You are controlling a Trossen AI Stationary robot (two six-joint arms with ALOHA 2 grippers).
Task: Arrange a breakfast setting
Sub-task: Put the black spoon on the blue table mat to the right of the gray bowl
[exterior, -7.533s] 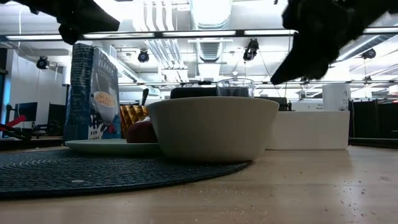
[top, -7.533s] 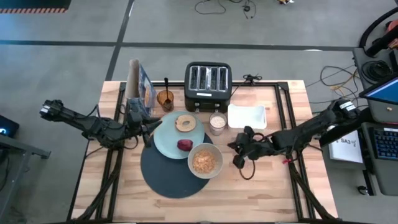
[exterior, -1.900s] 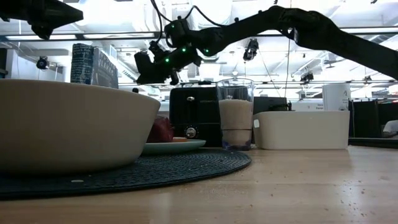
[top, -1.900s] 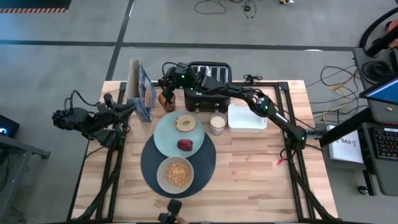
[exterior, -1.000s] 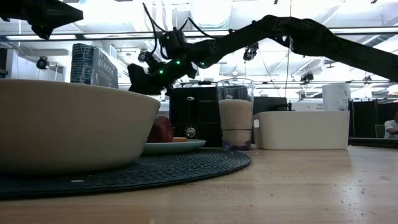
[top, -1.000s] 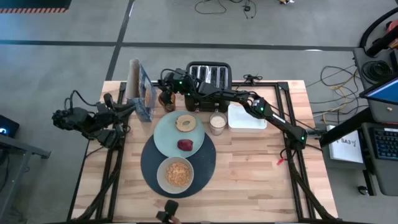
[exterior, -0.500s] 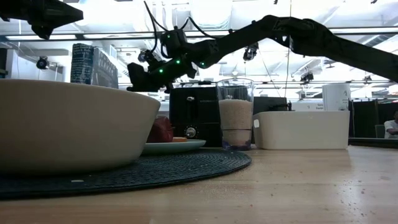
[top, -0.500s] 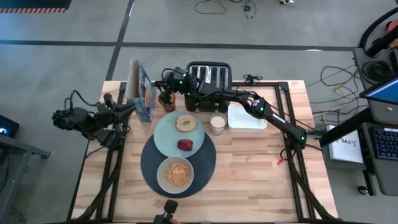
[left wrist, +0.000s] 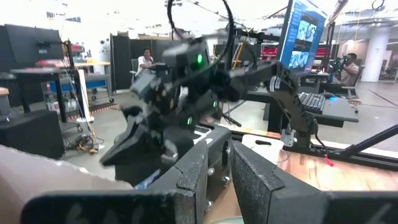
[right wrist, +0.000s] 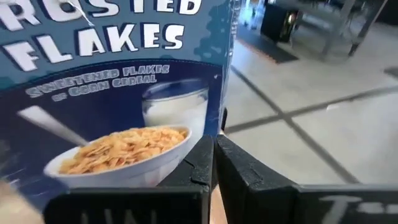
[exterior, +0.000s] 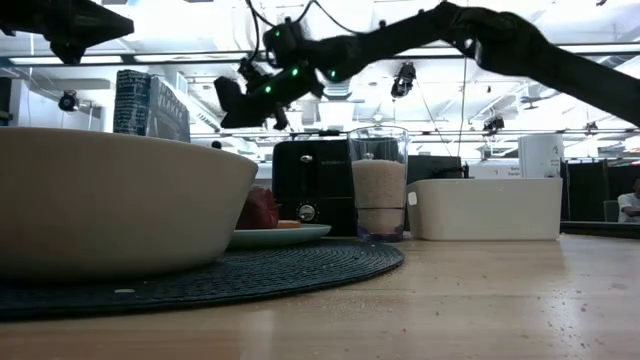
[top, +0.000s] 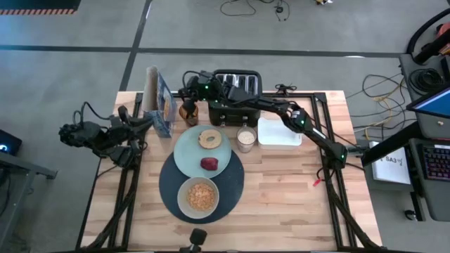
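On the round dark-blue placemat [top: 172, 190] rest a beige bowl [top: 200, 197] of cereal and the near part of a pale mint plate [top: 190, 156]. The plate carries a bagel [top: 209, 138] and a small dark-red fruit [top: 209, 164]. A milk glass [top: 245, 139] stands to its right. My right gripper [top: 185, 88] [exterior: 228, 112] [right wrist: 214, 158] hangs shut above a small amber cup [top: 187, 111], pointing at the cereal box [top: 158, 102]. My left gripper [left wrist: 217, 168] waits over the table's left side, by the cereal box, its fingers a narrow gap apart, holding nothing. My right gripper's fingers [right wrist: 199, 163] lie together, level, pointing toward the table's left. They meet with nothing between them, so it holds nothing.
A black toaster [top: 235, 95] stands at the far edge under my right arm. A white tray [top: 279, 131] sits to its right. The near right of the table [top: 295, 204] is bare wood.
My right gripper has moved left from beside the bowl to above the amber cup and risen, pointing at the cereal box. The plate and glass have stayed where they were, but the bowl has moved left and nearer on the placemat.
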